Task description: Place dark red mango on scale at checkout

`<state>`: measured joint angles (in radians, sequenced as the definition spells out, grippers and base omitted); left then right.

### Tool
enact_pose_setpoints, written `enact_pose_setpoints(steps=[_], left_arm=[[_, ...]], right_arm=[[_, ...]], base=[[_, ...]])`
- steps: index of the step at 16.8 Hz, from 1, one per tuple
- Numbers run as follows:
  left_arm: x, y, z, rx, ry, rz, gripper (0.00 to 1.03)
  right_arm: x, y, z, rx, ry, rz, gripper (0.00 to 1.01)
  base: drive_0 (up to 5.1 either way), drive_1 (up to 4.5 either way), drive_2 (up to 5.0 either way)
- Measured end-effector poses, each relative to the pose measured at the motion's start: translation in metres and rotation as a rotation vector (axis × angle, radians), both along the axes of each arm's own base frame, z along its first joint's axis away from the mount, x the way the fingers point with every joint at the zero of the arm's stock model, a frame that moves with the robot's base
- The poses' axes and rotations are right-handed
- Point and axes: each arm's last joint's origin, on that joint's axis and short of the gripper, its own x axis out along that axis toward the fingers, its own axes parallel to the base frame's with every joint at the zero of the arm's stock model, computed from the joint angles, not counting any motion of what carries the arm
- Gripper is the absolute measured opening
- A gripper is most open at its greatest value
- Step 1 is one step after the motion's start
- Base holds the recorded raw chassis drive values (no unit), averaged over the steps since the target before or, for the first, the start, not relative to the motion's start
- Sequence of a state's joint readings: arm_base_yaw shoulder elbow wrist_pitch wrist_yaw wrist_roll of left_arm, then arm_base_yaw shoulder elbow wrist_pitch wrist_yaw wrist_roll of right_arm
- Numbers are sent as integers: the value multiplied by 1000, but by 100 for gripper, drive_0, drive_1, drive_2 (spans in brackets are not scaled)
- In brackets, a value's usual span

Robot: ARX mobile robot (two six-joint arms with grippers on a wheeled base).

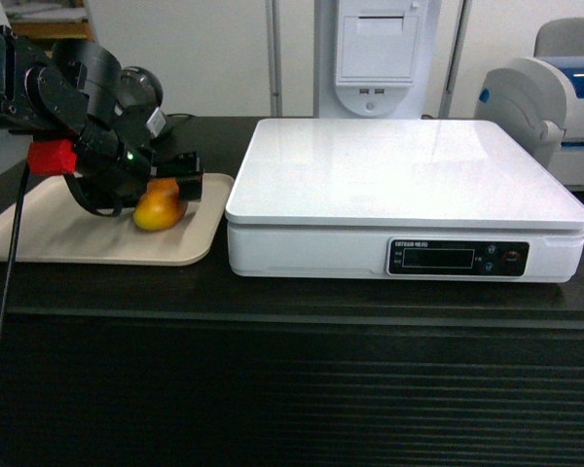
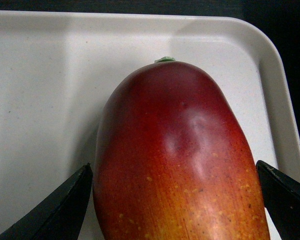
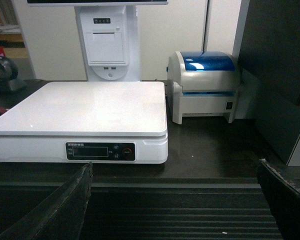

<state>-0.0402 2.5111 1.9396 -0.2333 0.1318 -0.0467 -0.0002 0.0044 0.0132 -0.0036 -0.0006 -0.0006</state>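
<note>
The dark red mango [image 1: 160,207] lies on a beige tray [image 1: 68,233] at the left of the checkout [image 1: 292,389] counter. In the left wrist view the dark red mango [image 2: 180,160] fills the middle, red fading to orange, on the tray [image 2: 40,75]. My left gripper [image 2: 173,165] is open, with one black finger on each side of the fruit and a thin gap on the right. The white scale [image 1: 409,165] stands to the right of the tray with a bare platter. My right gripper [image 3: 175,170] is open and holds nothing. It hangs before the checkout's ribbed front [image 3: 190,210], facing the scale [image 3: 90,105].
A blue-topped label printer [image 1: 555,97] stands right of the scale, also seen in the right wrist view [image 3: 205,85]. A white receipt-printer post [image 1: 375,53] rises behind the scale. A black scanner [image 1: 141,89] sits behind the tray.
</note>
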Motion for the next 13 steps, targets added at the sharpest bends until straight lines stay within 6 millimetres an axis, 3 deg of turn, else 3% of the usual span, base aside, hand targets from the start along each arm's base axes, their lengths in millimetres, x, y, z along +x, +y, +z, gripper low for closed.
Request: enact_pose_setpoints(steps=[4, 8, 11, 12, 13], left_arm=[[-2, 0, -4, 6, 12, 1, 98], [-5, -3, -5, 27, 22, -18, 62], [-14, -6, -2, 57, 27, -37, 59], [-20, -10, 8, 62, 9, -53, 59], [-28, -23, 39, 77, -49, -86, 59]], right_arm=[[0, 0, 0, 0, 0, 0, 98], [0, 0, 0, 0, 0, 0, 98], [0, 0, 0, 0, 0, 0, 98], [0, 0, 0, 0, 0, 0, 98], [0, 0, 0, 0, 0, 0, 98]], base=[[0, 0, 0], [0, 0, 0], [0, 0, 0], [0, 0, 0], [0, 0, 0]])
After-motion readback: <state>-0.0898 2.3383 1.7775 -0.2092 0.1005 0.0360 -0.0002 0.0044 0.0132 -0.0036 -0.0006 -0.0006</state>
